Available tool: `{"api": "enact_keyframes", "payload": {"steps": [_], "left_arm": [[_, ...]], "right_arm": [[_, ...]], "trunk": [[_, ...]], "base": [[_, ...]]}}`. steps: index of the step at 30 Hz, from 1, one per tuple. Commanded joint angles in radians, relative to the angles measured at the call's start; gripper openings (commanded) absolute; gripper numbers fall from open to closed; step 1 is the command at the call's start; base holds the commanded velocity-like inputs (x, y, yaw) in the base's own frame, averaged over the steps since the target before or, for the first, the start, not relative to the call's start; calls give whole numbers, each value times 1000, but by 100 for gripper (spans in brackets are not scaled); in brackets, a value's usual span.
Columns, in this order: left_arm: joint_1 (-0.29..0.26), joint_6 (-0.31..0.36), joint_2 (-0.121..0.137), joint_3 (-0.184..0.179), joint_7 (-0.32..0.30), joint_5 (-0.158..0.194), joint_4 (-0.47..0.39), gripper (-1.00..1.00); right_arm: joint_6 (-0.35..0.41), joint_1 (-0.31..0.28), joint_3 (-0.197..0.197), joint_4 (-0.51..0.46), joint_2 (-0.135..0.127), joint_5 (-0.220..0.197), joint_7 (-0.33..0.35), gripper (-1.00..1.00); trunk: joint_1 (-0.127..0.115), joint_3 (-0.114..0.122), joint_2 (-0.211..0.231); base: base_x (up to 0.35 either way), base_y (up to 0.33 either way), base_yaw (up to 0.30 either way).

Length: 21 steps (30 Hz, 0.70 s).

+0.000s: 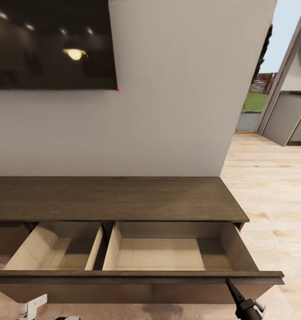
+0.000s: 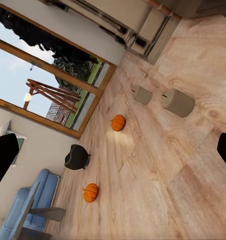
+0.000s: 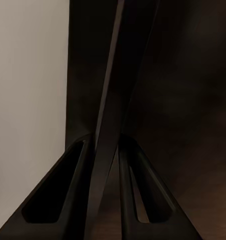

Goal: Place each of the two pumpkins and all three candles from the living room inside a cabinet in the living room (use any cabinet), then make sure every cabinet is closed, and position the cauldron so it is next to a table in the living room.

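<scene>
Pinched narrowly on the dark front edge of the long brown wooden cabinet's (image 1: 123, 198) pulled-out, pale-lined drawer (image 1: 168, 255), the right gripper (image 1: 229, 284) seems placed to hold it open, while both orange ribbed pumpkins (image 2: 118, 122) lie far off on the plank floor (image 2: 163, 170).

The right tool (image 3: 107, 150) has its two dark fingers (image 3: 68, 190) closed on a thin dark brown edge of the cabinet (image 3: 110, 90), one finger pressed against each face. Dark wood lies behind on one side, a pale wall (image 3: 28, 90) on the other.
</scene>
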Motion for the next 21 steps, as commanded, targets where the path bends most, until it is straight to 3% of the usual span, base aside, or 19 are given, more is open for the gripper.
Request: {"api": "enact_keyframes", "payload": {"steps": [1, 21], "left_arm": [[0, 11, 0, 0, 3, -1, -1, 100], [0, 11, 0, 0, 3, -1, -1, 100]], "right_arm": [[12, 1, 12, 2, 0, -5, -22, -100], [11, 1, 12, 2, 0, -5, -22, -100]], "trunk": [[0, -1, 0], [0, -1, 0]], "base": [[-54, 0, 0], [-32, 0, 0]]}}
